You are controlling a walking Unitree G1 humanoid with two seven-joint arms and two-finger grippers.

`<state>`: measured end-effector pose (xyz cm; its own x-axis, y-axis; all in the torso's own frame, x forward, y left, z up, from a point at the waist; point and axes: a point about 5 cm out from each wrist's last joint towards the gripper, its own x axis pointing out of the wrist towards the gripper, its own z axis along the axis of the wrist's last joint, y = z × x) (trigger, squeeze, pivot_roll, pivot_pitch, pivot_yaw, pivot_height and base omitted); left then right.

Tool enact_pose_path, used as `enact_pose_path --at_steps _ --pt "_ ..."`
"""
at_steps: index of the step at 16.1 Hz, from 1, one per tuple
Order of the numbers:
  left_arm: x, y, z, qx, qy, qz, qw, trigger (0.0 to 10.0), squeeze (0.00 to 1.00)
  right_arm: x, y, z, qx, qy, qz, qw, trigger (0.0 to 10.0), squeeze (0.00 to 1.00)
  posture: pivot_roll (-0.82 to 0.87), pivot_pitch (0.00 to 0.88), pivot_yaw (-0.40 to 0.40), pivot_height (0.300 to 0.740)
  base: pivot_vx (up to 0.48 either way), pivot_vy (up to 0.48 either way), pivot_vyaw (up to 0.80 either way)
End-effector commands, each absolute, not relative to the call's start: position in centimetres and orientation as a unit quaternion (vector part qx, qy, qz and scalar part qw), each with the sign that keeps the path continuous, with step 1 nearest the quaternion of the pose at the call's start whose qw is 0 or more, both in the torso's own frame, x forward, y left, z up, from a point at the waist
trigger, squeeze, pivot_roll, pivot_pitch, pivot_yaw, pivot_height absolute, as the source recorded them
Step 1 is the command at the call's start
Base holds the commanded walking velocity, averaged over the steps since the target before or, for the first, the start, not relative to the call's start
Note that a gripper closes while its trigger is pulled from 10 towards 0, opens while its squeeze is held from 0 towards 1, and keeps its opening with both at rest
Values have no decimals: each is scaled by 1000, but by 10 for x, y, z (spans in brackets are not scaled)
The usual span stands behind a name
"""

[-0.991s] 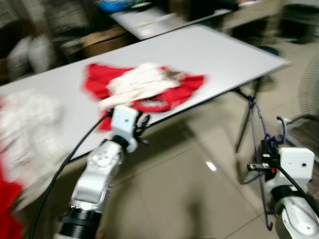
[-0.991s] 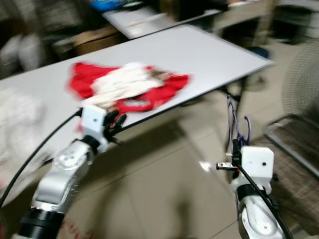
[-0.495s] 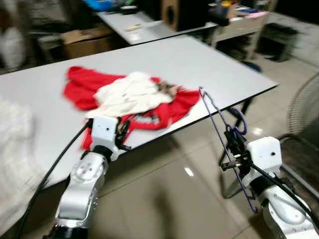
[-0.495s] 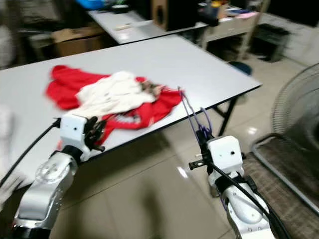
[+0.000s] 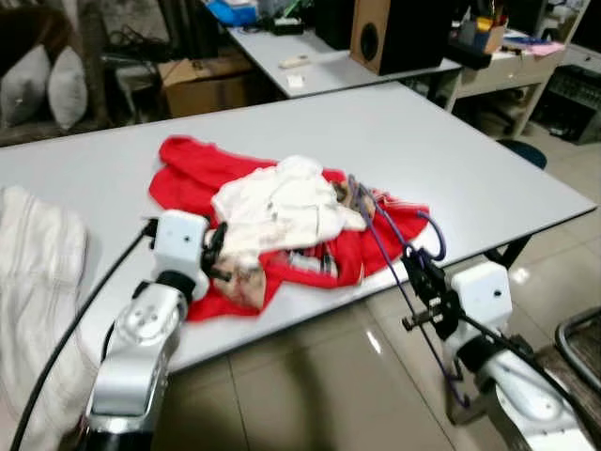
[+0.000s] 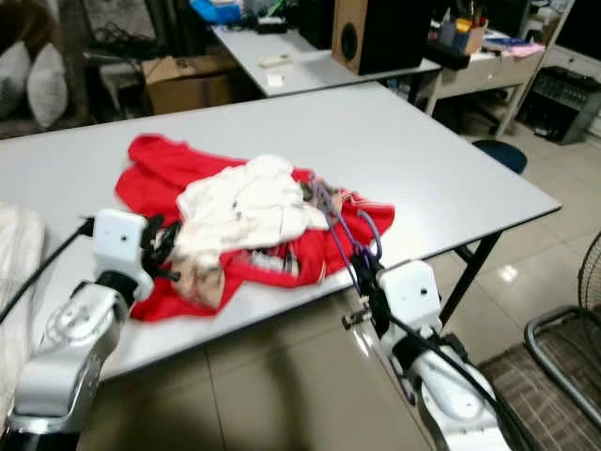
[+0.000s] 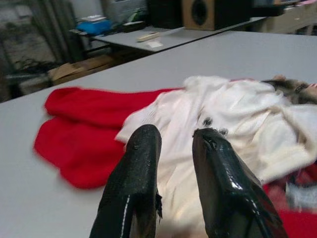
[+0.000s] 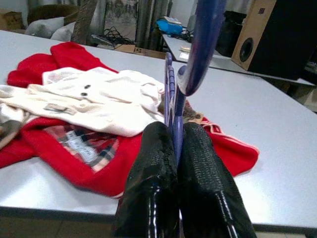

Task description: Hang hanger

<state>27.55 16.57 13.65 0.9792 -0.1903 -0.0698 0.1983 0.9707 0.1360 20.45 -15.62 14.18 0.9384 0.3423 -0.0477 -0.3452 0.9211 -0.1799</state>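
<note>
Clothing lies heaped on the grey table in front of you: a red garment spread flat with a white garment piled on top of it. Your right gripper has its two black fingers pressed together on the purple hanger, pinching the thin frame between them. You hold that hanger just off the table's near edge, its frame slanting up over the red cloth and its hook curling beside the gripper. Your left gripper sits at the near edge of the heap, fingers slightly spread with a narrow gap and nothing between them, pointing at the white garment. A pale garment lies on the table at your far left. Behind the table you can see a second table carrying a wooden speaker.
</note>
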Motion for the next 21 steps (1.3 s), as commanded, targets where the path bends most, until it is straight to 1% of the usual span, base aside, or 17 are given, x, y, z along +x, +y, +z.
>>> enact_pose_path --at_steps 1,2,3,4,6,8,9,10,11,12,13,14,18,19,20,21 --pt "275 162 135 61 43 -123 990 10000 0 201 -157 142 -87 5 196 977 10000 0 -39 0 54 740 0 0 0" --pt "274 164 134 47 51 -134 989 10000 945 199 -157 141 -73 13 206 976 10000 0 -39 0 57 740 0 0 0" --pt "274 164 133 39 60 -145 987 10000 1000 199 -157 141 -72 15 210 975 10000 0 -40 0 58 740 0 0 0" --pt "275 165 131 48 68 -157 984 10000 1000 199 -157 142 -76 15 221 972 10000 0 -41 0 62 740 0 0 0" --pt "281 166 128 57 80 -160 982 10000 1000 201 -158 141 -112 12 231 967 10000 0 -44 0 68 740 0 0 0" --pt "287 159 124 73 106 -187 974 10000 1000 204 -164 142 -143 8 224 964 10000 0 -47 0 74 740 0 0 0" --pt "290 158 120 77 115 -193 971 10000 1000 202 -162 141 -143 8 225 964 10000 0 -45 0 77 740 0 0 0" --pt "295 154 117 65 131 -205 968 10000 282 202 -162 139 -162 11 229 960 10000 0 -49 0 80 740 0 0 0" --pt "297 154 116 62 134 -207 967 10000 282 202 -161 138 -170 12 231 958 10000 0 -50 0 79 740 0 0 0" --pt "301 153 114 50 142 -207 967 10000 0 200 -159 136 -182 14 237 954 10000 0 -50 0 79 740 0 0 0" --pt "307 153 110 38 158 -204 965 10000 0 200 -157 133 -195 16 245 950 10000 0 -55 0 87 740 0 0 0" --pt "312 152 105 43 172 -212 961 10000 0 198 -154 130 -206 20 252 945 10000 0 -58 0 93 740 0 0 0" --pt "320 154 104 61 179 -226 956 10000 0 194 -151 127 -210 23 254 944 10000 0 -62 0 110 740 0 0 0" --pt "321 155 102 55 190 -224 954 10000 812 193 -150 126 -209 23 253 944 10000 0 -66 0 120 740 0 0 0" --pt "322 155 101 55 195 -227 953 10000 812 192 -150 126 -210 24 253 944 10000 0 -66 0 121 740 0 0 0" --pt "323 157 99 65 207 -220 951 10000 1000 191 -149 124 -214 25 253 943 10000 0 -66 0 126 740 0 0 0"
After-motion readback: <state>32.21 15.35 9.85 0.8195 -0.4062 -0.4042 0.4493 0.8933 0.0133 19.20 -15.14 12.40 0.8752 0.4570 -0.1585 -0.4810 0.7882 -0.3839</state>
